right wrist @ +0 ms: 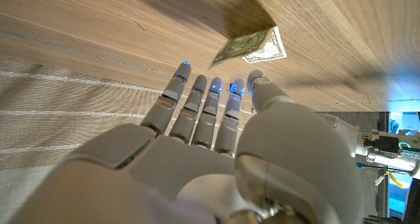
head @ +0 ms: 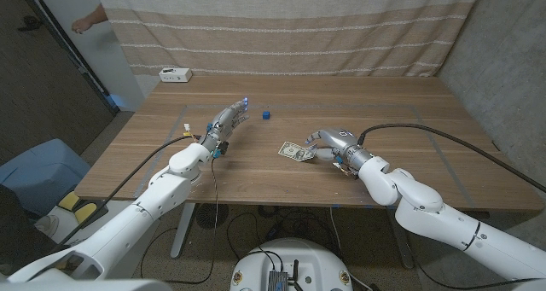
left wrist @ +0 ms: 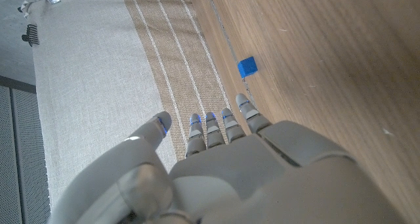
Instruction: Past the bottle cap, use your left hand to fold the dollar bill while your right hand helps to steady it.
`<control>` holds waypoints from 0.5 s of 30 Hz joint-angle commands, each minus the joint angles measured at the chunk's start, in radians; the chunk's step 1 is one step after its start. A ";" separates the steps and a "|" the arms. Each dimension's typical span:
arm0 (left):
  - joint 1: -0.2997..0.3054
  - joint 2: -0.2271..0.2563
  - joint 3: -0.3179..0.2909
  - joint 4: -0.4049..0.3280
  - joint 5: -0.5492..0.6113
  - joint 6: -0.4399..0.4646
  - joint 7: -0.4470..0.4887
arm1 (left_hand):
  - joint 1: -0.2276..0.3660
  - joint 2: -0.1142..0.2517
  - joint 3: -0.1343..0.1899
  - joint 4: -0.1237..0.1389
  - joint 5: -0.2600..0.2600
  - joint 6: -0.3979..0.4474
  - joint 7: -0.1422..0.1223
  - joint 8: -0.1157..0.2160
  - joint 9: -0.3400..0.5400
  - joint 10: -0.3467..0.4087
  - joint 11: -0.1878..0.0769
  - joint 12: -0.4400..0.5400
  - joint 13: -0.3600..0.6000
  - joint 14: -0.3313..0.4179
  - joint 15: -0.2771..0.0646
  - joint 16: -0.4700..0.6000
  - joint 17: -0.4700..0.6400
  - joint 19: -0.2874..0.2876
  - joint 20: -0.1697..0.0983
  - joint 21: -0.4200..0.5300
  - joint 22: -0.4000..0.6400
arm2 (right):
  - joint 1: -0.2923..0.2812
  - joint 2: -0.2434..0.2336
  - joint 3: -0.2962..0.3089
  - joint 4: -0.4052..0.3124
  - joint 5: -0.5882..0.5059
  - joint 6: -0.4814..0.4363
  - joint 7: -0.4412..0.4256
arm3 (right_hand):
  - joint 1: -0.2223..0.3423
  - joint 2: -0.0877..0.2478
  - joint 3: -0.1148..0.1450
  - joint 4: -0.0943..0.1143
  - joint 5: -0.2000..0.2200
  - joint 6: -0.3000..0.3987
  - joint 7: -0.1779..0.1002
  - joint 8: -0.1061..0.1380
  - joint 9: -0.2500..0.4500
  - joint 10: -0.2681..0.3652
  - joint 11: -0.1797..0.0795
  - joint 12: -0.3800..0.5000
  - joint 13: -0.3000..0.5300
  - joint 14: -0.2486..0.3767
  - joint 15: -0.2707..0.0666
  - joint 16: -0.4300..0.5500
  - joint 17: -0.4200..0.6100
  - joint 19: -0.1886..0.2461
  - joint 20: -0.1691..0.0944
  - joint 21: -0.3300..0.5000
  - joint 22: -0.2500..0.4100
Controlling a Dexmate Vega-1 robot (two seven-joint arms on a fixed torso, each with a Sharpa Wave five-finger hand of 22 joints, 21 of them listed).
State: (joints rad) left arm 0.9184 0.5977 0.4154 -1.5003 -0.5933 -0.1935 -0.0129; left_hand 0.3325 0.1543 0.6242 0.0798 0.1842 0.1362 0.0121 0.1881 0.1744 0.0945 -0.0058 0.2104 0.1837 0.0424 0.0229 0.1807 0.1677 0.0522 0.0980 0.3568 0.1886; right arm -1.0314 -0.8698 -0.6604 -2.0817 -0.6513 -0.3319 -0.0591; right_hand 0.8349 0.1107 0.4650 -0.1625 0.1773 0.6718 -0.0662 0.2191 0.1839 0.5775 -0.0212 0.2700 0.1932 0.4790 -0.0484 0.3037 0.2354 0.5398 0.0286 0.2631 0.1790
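Green dollar bill (head: 294, 151) lies on the wooden tabletop (head: 401, 112) just beside the right hand (head: 326, 142), fingers (right wrist: 197, 106) spread, empty. Left hand (head: 229, 120) hovers near the blue cube (head: 266, 115), fingers (left wrist: 226, 122) extended, holding nothing.

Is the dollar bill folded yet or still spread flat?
Partly folded, it seems: in the right wrist view the dollar bill shows two overlapping layers at an angle. The head view is too small to confirm. Neither hand holds it.
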 commanded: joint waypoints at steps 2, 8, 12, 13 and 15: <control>0.015 0.008 -0.003 -0.021 0.001 -0.002 0.009 | -0.010 -0.001 0.000 -0.008 0.000 0.000 0.000 -0.004 0.005 0.011 0.003 -0.001 0.003 -0.004 -0.004 -0.003 0.002 -0.001 0.000 0.001 0.005 | -0.010 0.001 -0.010 0.005 -0.013 -0.014 0.019 | 0.012 0.005 -0.007 0.000 0.006 0.012 -0.003 0.000 0.002 0.008 0.004 -0.005 0.002 0.013 -0.066 0.011 0.003 0.014 0.003 0.003 0.005; 0.020 0.013 -0.004 -0.031 0.001 0.006 0.012 | -0.011 -0.001 0.000 -0.009 -0.001 0.000 0.000 -0.004 0.005 0.012 0.004 -0.001 0.003 -0.004 -0.003 -0.003 0.002 0.000 0.002 0.000 0.005 | -0.013 0.003 -0.012 0.013 -0.008 -0.022 0.025 | 0.014 0.009 -0.015 0.004 0.006 0.026 0.003 0.001 0.002 0.017 0.012 -0.005 0.002 0.016 -0.062 0.015 0.006 0.018 0.003 0.003 0.006; 0.022 0.017 -0.004 -0.038 0.000 0.013 0.014 | -0.013 0.000 0.001 -0.009 0.000 0.000 0.000 -0.004 0.005 0.012 0.000 -0.001 0.003 -0.002 -0.004 -0.002 0.002 0.000 0.001 0.000 0.006 | -0.015 0.003 -0.015 0.020 -0.008 -0.032 0.028 | 0.010 0.012 -0.020 0.010 0.005 0.030 0.003 0.000 0.002 0.023 0.012 -0.004 0.002 0.020 -0.060 0.017 0.008 0.019 0.003 0.003 0.006; 0.023 0.017 -0.004 -0.039 0.000 0.013 0.014 | -0.013 0.000 0.001 -0.010 0.000 0.000 0.000 -0.004 0.005 0.012 0.000 -0.002 0.003 -0.002 -0.005 -0.002 0.002 0.000 0.002 0.000 0.006 | -0.015 0.003 -0.016 0.022 -0.008 -0.034 0.027 | 0.010 0.014 -0.022 0.011 0.005 0.035 0.003 0.001 0.002 0.026 0.012 -0.004 0.002 0.021 -0.061 0.018 0.008 0.020 0.003 0.003 0.006; 0.024 0.019 -0.004 -0.042 0.002 0.014 0.015 | -0.013 0.001 0.002 -0.010 0.000 0.000 0.001 -0.004 0.005 0.014 0.003 -0.001 0.003 -0.001 -0.003 -0.002 0.002 0.000 0.003 -0.001 0.006 | -0.016 0.002 -0.015 0.024 -0.007 -0.035 0.024 | 0.011 0.014 -0.023 0.011 0.005 0.036 0.002 0.001 0.002 0.029 0.016 -0.004 0.002 0.021 -0.059 0.019 0.009 0.020 0.003 0.003 0.006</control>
State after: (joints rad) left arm 0.9334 0.6076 0.4123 -1.5249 -0.5933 -0.1938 -0.0045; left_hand 0.3218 0.1543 0.6269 0.0771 0.1842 0.1361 0.0121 0.1881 0.1744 0.0984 -0.0018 0.2104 0.1837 0.0424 0.0229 0.1807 0.1678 0.0522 0.0980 0.3568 0.1886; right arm -1.0418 -0.8680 -0.6705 -2.0720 -0.6589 -0.3498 -0.0404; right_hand 0.8414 0.1173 0.4483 -0.1516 0.1773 0.6951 -0.0645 0.2191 0.1838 0.5915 -0.0071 0.2661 0.1931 0.4880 -0.0466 0.3170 0.2397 0.5489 0.0304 0.2631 0.1790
